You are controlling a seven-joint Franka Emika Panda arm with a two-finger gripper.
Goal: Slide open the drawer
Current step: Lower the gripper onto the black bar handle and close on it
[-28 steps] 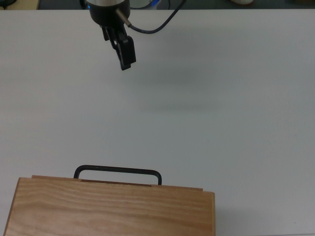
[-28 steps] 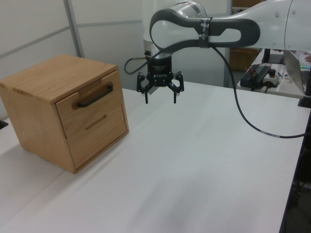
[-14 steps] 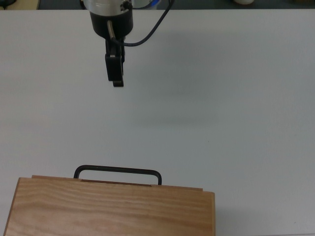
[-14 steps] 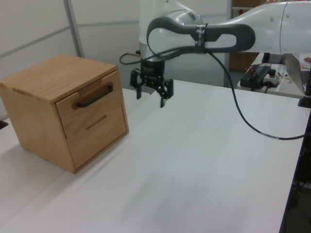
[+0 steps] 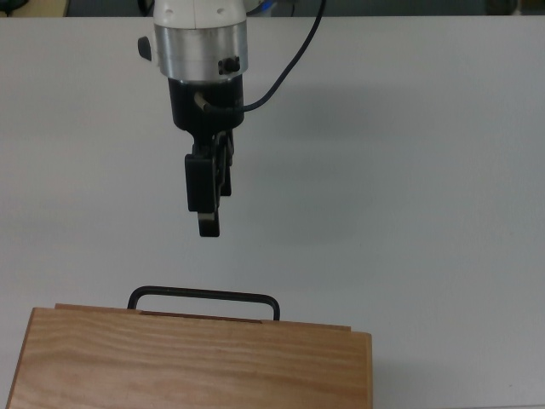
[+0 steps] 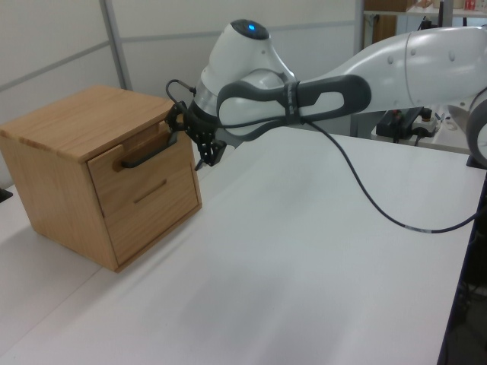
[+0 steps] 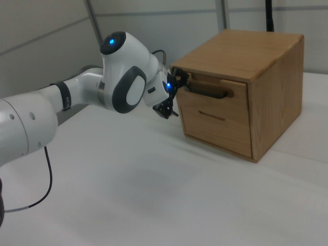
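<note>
The drawer (image 6: 141, 163) sits at the top of the front of a wooden cabinet (image 6: 72, 125), closed or nearly so, its front about flush with the panel below. Its black handle (image 5: 204, 296) juts out from the front face over the table (image 5: 409, 170). In the top view the cabinet fills the bottom left corner, with the handle showing just above its top edge.

The gripper (image 5: 209, 223) hangs in front of the handle, pointing down and tilted toward the cabinet. In the top view its tips stop short of the handle, a strip of bare table between them. In the left view the gripper (image 6: 196, 137) is at about the handle's height, off the end of the handle on the left view's right. The fingers are spread apart, one higher and one lower, and hold nothing.

The right view shows the same: the gripper (image 7: 171, 97) is close to the drawer (image 7: 212, 92), not touching it.

Ahead of the drawer front the white table runs wide and flat. The arm (image 6: 319, 84) reaches in from the far side.
</note>
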